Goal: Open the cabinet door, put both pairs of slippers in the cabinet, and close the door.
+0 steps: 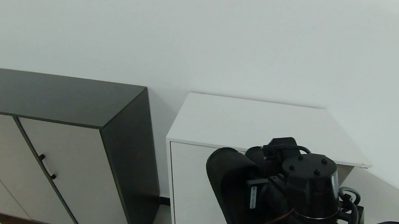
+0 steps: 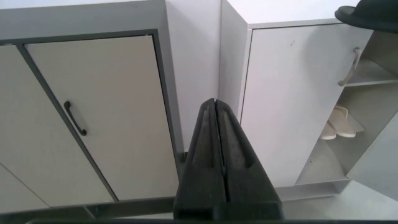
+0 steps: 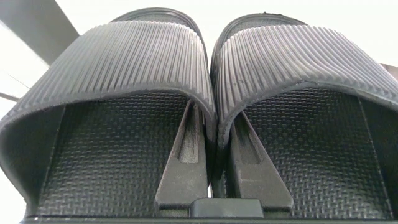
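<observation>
Right gripper (image 3: pixel 214 115) clamps black slippers (image 3: pixel 149 68) near white cabinet (image 1: pixel 259 123), pale wall (image 1: pixel 210 32).

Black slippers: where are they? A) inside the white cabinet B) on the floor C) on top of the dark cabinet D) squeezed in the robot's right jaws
D: the right gripper has its jaws shut on the inner walls of the black slippers, held side by side.

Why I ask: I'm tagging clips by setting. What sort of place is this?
Probably a home entryway: a white shoe cabinet with pale slippers inside, a dark-topped cabinet beside it, and black slippers in the right gripper.
</observation>
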